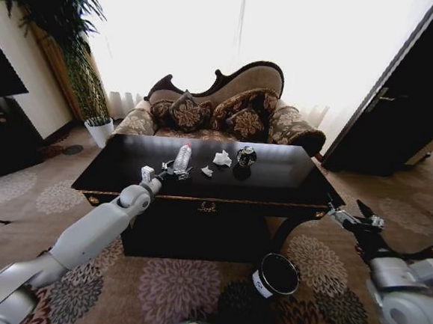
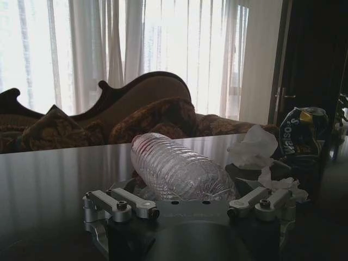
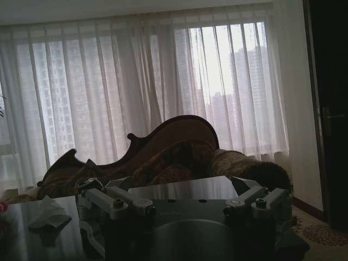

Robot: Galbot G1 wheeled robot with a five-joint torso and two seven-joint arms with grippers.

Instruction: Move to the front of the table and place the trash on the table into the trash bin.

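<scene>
On the dark glossy table [image 1: 126, 171] lies a crushed clear plastic bottle [image 1: 182, 159] [image 2: 179, 171]. My left gripper [image 1: 169, 172] [image 2: 190, 211] is open at the bottle's near end, its fingers [image 2: 117, 205] on either side of the bottle without closing on it. The trash lies to the right of the bottle: a white paper wad [image 1: 222, 158] [image 2: 253, 147], a smaller wad [image 1: 207, 172] [image 2: 280, 184] and a dented dark can [image 1: 246, 156] [image 2: 302, 130]. The black trash bin [image 1: 276, 275] stands on the carpet before the table's right half. My right gripper [image 1: 355, 216] [image 3: 187, 205] hangs open off the table's front right corner.
A patterned sofa [image 1: 221, 106] with cushions stands behind the table, in front of bright curtained windows. A white plant pot [image 1: 99, 130] stands at the back left. A dark door [image 1: 402, 94] is on the right. Floral carpet surrounds the table.
</scene>
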